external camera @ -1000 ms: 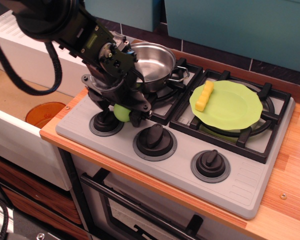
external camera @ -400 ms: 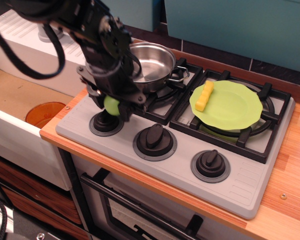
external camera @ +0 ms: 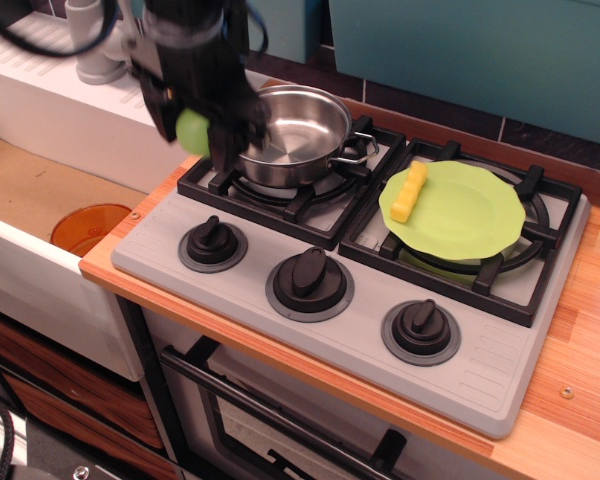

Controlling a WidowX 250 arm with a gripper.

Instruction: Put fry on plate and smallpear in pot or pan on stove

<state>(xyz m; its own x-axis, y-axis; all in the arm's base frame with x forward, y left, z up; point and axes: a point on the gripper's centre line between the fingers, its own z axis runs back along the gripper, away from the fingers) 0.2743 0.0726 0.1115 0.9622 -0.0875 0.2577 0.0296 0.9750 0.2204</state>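
My gripper is shut on the small light-green pear and holds it in the air just left of the steel pot, above the stove's back left corner. The pot stands empty on the left burner of the grey stove. The yellow crinkle fry lies on the left part of the lime-green plate, which rests on the right burner.
Three black knobs line the stove's front panel. An orange bowl lies in the sink at left. A white ledge with a grey tap runs behind the sink. Teal cabinets hang at the back.
My gripper has lifted the pear from beside the left knob, up and back, to the pot's left side. Fry, plate and pot have not moved.
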